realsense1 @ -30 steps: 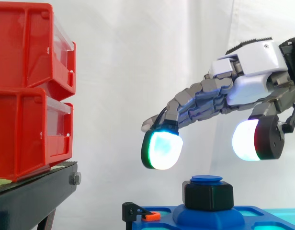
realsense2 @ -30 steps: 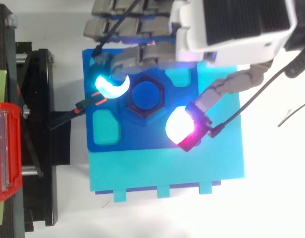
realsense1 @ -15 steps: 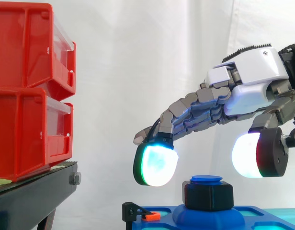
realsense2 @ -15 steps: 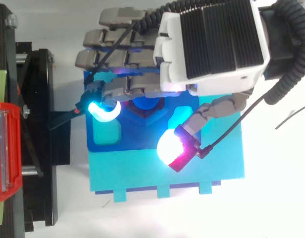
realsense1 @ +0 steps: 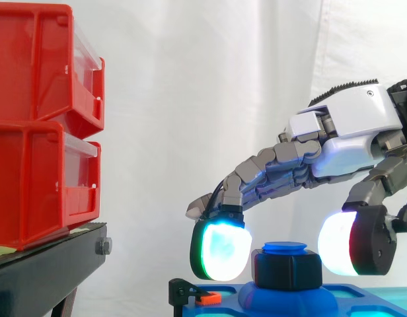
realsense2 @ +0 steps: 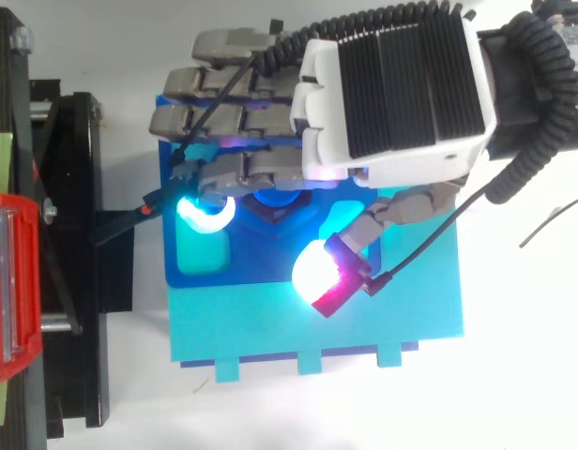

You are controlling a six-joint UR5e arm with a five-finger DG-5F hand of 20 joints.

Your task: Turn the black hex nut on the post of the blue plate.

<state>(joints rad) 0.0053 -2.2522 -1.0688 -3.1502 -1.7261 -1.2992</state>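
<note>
Hand (realsense1: 349, 142) comes in from the right, palm down, back plate tilted a bit up. The fingers slope down and away from the palm, only gently bent and close side by side in the top view (realsense2: 392, 103). The hand is open and has hold of nothing. The lead fingertip pad (realsense1: 220, 249) glows cyan-green and the thumb pad (realsense1: 345, 243) glows white with a red edge.

Black hex nut (realsense1: 287, 269) sits below the palm, between those two pads and level with them. The fingertip pad is just beside one side of it and the thumb pad just beside the other. Cannot tell if either actually touches. The nut stands upright on the blue post (realsense1: 285, 247), whose round cap pokes out above it. From the top the nut is mostly hidden under the fingers.

Blue plate (realsense2: 172, 272) lies flat under the hand, on a lighter cyan base (realsense2: 402, 309) that reaches out past the thumb. A small black clip with an orange bit (realsense1: 200, 295) sits at the plate edge beyond the fingertips. Farther out that way are the black stand (realsense1: 38, 277) and the stacked red bins (realsense1: 38, 119). White curtain (realsense1: 190, 79) hangs behind it all.
</note>
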